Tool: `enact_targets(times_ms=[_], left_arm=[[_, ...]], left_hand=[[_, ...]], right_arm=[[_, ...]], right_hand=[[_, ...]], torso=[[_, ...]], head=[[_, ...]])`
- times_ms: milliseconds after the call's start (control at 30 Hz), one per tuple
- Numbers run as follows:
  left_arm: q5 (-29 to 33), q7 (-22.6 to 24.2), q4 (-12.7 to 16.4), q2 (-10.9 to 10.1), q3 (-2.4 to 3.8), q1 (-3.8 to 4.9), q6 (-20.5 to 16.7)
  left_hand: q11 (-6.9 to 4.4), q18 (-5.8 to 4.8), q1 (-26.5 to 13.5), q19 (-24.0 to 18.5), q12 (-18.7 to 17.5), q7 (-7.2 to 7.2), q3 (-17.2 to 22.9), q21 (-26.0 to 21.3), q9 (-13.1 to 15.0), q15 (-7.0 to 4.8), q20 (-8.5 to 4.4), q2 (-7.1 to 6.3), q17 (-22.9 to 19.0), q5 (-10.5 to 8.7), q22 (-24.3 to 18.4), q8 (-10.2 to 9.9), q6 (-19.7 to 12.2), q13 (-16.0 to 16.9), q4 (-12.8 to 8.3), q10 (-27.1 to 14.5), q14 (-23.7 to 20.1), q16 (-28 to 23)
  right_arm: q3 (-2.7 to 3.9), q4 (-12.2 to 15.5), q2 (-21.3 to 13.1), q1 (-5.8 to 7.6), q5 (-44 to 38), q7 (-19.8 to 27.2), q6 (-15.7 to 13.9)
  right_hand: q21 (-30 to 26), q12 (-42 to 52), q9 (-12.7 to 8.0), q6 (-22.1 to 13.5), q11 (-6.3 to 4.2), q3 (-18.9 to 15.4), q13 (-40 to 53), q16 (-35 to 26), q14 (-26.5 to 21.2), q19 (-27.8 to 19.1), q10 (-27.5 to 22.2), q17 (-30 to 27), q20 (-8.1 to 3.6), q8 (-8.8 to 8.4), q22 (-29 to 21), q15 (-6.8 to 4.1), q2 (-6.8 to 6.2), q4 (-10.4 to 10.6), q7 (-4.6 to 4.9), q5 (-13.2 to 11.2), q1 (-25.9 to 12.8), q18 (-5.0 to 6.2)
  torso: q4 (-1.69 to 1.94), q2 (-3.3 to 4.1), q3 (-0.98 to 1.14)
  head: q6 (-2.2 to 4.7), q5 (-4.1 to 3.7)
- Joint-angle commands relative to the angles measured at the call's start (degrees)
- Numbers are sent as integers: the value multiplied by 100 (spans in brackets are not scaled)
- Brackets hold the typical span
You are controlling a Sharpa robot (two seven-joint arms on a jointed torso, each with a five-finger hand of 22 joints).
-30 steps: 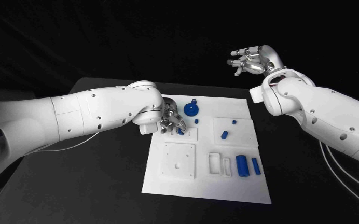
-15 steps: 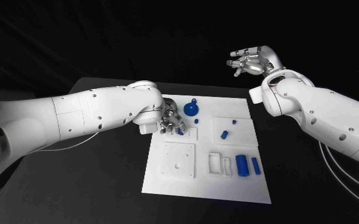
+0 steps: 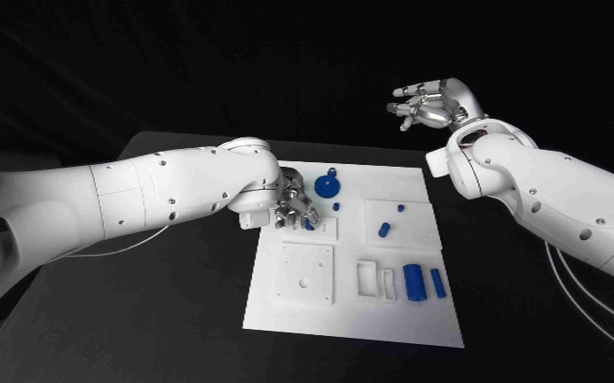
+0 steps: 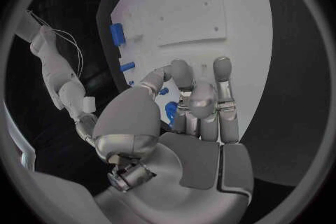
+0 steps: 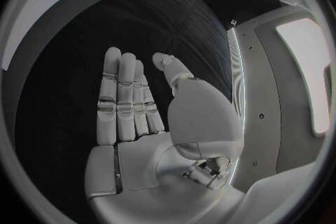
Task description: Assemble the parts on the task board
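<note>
Task board [image 3: 384,312], the white plate, lies in the middle of the black table [image 3: 167,303], and every place I give is taken from it. My left hand [image 3: 284,212] is down over its far left corner, fingers curled in, and in the head view a small blue part [image 4: 170,111] shows at my fingertips [image 4: 204,102], so I judge that this hand holds that piece just above a raised white block [image 3: 313,228] on the board. What could go wrong, as I judge it: the hold is a light pinch at the very tips, so the piece may twist or slip out if I press it down off-line, and it could then drop and roll across the board; my own fingers also hide the seat from the head view, so I may miss it. Close beside my left hand on the board, toward the middle, stands a round blue knob [image 3: 327,187], which my knuckles could knock. Other blue cylinders [image 3: 413,280] lie near the board's near right part, well apart from my hands. My right hand [image 3: 435,105] is raised well off the far right corner of the board, fingers straight and together with the thumb apart, holding nothing
</note>
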Motion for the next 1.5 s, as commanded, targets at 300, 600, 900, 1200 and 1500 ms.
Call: enact_targets(times_ms=[300, 600, 900, 1200, 1500], left_arm=[[-103, 16, 13, 65, -7, -4, -1], [-128, 21, -33, 111, -8, -9, 56], [-230, 14, -63, 151, -8, -20, 24], [-478, 10, -55, 161, -8, -41, 103], [-681, 26, -26, 147, -8, -55, 137]], left_hand=[[-178, 73, 218, 37, 40, -819, 180, -30, 1680, -18, 83, 271, 13, -334, 96, 31, 1157, 14, -161, 144, 37, 21], [-177, 87, 245, 44, 45, -820, 147, -45, 1693, -18, 100, 278, 20, -373, 98, 28, 1162, 16, -143, 144, 40, 27], [-176, 106, 263, 48, 40, -818, 117, -57, 1697, -19, 118, 277, -3, -413, 98, 20, 1154, 13, -121, 144, 35, 12], [-168, 119, 385, 47, 22, -813, -33, -90, 1682, -13, 138, 224, -44, -644, 98, -7, 1146, 5, -56, 145, 31, -18], [-157, 105, 449, 44, -19, -805, -226, -145, 1669, -7, 136, 122, -141, -908, 91, -45, 1104, -12, 99, 146, 3, -84]], right_arm=[[0, 9, 10, -9, -57, 27, 86], [0, 11, 14, -17, -58, 27, 91], [0, 25, 14, -22, -90, 28, 99], [0, 36, 10, -24, -101, 29, 111], [0, 44, 5, -26, -117, 27, 122]], right_hand=[[41, -21, 1, 5, -13, 7, -6, -34, -57, -34, -32, -11, -8, -9, -1, 0, 19, -28, 33, 20, -54, -70], [41, -21, 1, 5, -13, 7, -6, -34, -57, -34, -32, -11, -8, -9, -1, 0, 19, -28, 33, 20, -54, -70], [41, -21, 1, 5, -13, 7, -6, -34, -57, -34, -32, -11, -8, -9, -1, 0, 19, -28, 33, 20, -54, -70], [41, -21, 1, 5, -13, 7, -6, -34, -57, -34, -32, -11, -8, -9, -1, 0, 19, -28, 33, 20, -54, -70], [53, -22, 1, 1, -12, 12, -9, -32, -59, -45, -32, -12, -7, -10, -1, 1, 20, -32, 34, 23, -65, -71]], torso=[[-3, 3, -1], [-1, 1, 0], [-4, 1, -1], [-2, 2, -4], [-1, 2, -3]], head=[[-8, -9], [-15, -18], [-18, -34], [-35, -47], [-53, -49]])
